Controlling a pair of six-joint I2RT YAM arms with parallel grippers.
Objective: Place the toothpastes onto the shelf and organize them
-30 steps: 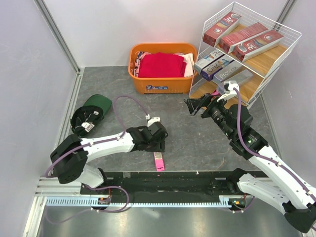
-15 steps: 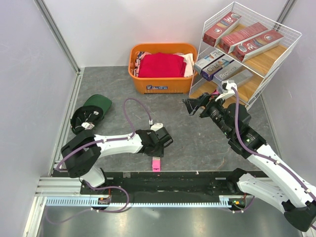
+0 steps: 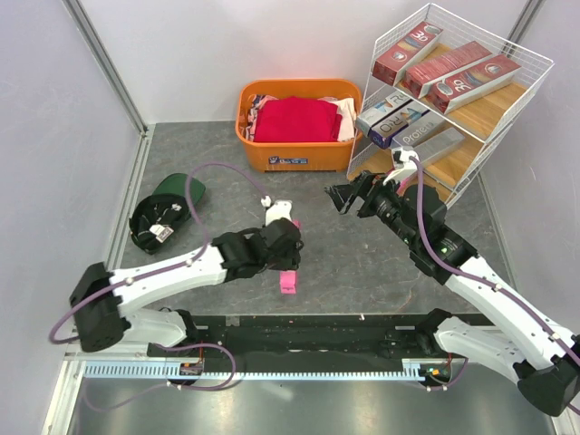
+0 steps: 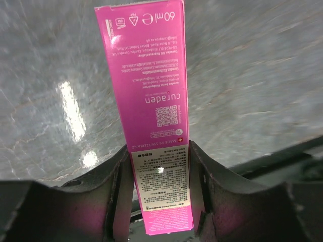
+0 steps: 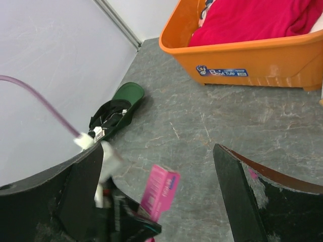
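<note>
Grey marbled floor (image 3: 181, 145) enclosed by plain white walls (image 3: 227, 45)

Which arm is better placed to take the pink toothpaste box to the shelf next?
Left, probably. The left end effector grips the pink toothpaste box at one end. The right end effector sits nearer the shelf but stands open and empty, so it would need a handover first.

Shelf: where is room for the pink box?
The shelf is crowded on top with three dark red boxes. Bare wood shows on the middle board right of the silver box and on the bottom board near the orange basket.
</note>
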